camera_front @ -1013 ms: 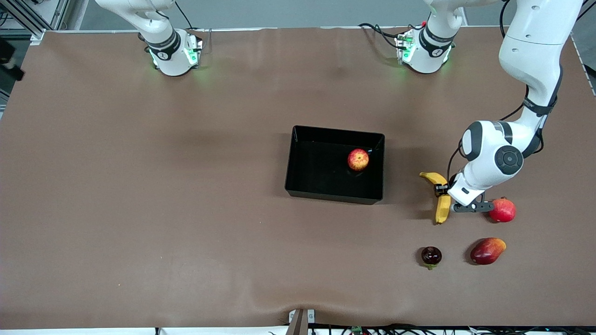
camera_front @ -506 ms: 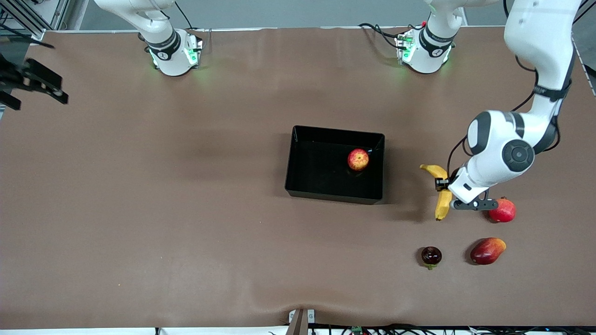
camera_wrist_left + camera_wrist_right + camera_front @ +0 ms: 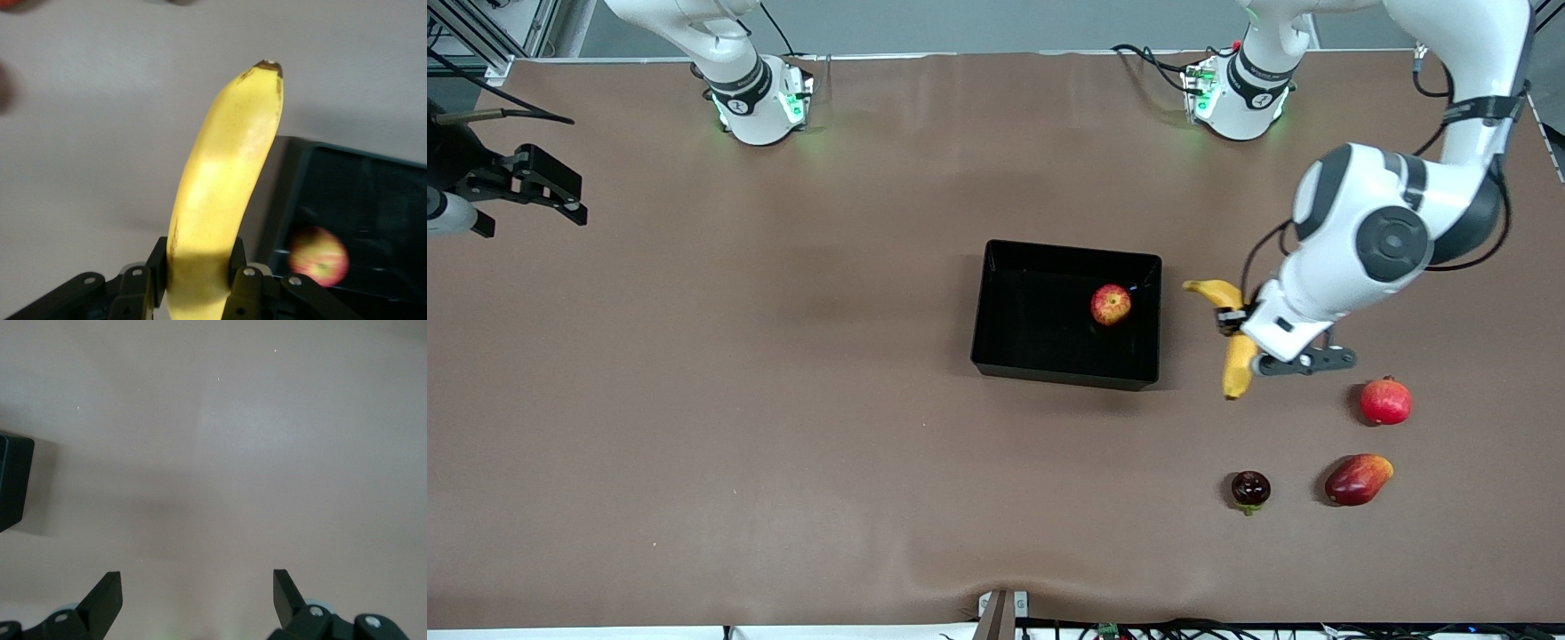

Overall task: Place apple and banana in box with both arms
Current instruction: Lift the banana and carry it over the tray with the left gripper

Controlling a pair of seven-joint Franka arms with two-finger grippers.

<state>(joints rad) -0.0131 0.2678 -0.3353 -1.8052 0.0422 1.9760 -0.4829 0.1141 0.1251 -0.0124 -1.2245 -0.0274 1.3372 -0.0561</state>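
Observation:
The black box (image 3: 996, 302) sits mid-table with the red-yellow apple (image 3: 1111, 305) inside, near its wall toward the left arm's end. My left gripper (image 3: 1234, 332) is shut on the yellow banana (image 3: 1238, 363) and holds it in the air just beside the box. In the left wrist view the banana (image 3: 223, 187) fills the jaws, with the box (image 3: 373, 200) and the apple (image 3: 319, 256) past it. My right gripper (image 3: 551, 188) is open and empty above the table's edge at the right arm's end; its wrist view (image 3: 197, 600) shows bare table and a box corner (image 3: 12, 483).
A red pomegranate (image 3: 1385, 401), a red-orange mango (image 3: 1357, 479) and a small dark fruit (image 3: 1250, 489) lie nearer the front camera than the banana, at the left arm's end. Both arm bases (image 3: 758, 98) stand along the table's back edge.
My left gripper has lifted the banana off the table and carried it toward the box. My right gripper has come farther into view at the table's edge.

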